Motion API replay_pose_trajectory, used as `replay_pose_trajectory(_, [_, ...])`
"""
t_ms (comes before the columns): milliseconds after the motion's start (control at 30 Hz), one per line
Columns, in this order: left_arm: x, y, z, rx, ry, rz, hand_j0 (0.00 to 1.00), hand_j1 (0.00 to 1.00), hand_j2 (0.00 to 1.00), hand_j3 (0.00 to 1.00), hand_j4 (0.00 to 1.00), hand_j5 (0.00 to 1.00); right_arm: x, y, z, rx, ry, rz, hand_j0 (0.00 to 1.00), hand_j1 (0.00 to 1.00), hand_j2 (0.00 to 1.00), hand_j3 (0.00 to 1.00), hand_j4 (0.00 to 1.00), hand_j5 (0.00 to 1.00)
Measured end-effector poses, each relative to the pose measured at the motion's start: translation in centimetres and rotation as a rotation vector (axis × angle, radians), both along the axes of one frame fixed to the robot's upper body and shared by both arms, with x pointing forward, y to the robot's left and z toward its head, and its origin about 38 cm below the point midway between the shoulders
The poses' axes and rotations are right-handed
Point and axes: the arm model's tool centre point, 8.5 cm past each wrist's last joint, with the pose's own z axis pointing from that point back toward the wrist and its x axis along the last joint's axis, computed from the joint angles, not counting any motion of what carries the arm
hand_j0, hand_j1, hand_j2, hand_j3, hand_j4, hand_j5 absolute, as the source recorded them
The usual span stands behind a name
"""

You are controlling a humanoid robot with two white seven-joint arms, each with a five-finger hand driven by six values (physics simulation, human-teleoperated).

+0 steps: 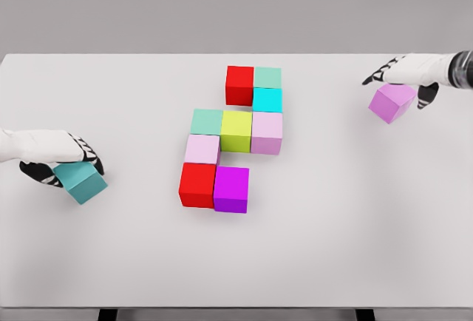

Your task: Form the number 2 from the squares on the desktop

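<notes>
White table (310, 247), nine cubes gathered mid-surface in a partial figure: red cube (239, 84) and mint cube (267, 77) along the far row, cyan cube (267, 100) just nearer, then a middle row of green cube (207, 121), yellow-green cube (236, 130) and pale pink cube (267, 132), then a pink cube (202, 149) down the left, and a near row of second red cube (197, 185) touching magenta cube (231, 188). Left robot hand (55, 160) at the left edge, fingers curled over a teal cube (81, 180), tilted. Right robot hand (403, 77) far right, closed on a lilac cube (392, 102), also tilted, well apart from the figure. Judged nearly complete: likely gaps left of the far red cube and right of the magenta one. Best handled by levelling each cube before lowering, arriving from the outer side, sliding flush against the neighbour's face, and releasing without nudging the placed rows.
</notes>
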Motion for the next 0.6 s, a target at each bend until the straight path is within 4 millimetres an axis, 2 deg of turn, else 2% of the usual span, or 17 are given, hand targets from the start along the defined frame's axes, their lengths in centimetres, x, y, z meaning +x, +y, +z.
replay_pose_trajectory(67, [0.0,0.0,-0.1,0.005,0.003,-0.004,0.35,0.35,0.35,0.35,0.35,0.35,0.1,-0.1,0.0,-0.006,0.0,-0.005,1.0,1.0,1.0,1.0,1.0,1.0])
replay_pose_trajectory(133, [-0.1,0.0,-0.1,0.008,0.006,-0.006,0.34,0.34,0.34,0.34,0.34,0.34,0.2,0.0,-0.2,-0.015,0.004,-0.006,1.0,1.0,1.0,1.0,1.0,1.0])
replay_pose_trajectory(367, [2.1,-0.2,0.4,-0.024,-0.024,0.032,0.37,0.37,0.37,0.37,0.37,0.37,0.3,0.3,-0.6,-0.024,0.009,-0.003,1.0,1.0,1.0,1.0,1.0,1.0])
replay_pose_trajectory(600, [4.0,-3.1,1.3,-0.103,-0.051,0.006,0.38,0.38,0.38,0.38,0.38,0.38,0.4,0.4,-0.9,-0.022,0.017,-0.006,0.99,0.99,0.99,0.99,0.99,0.99])
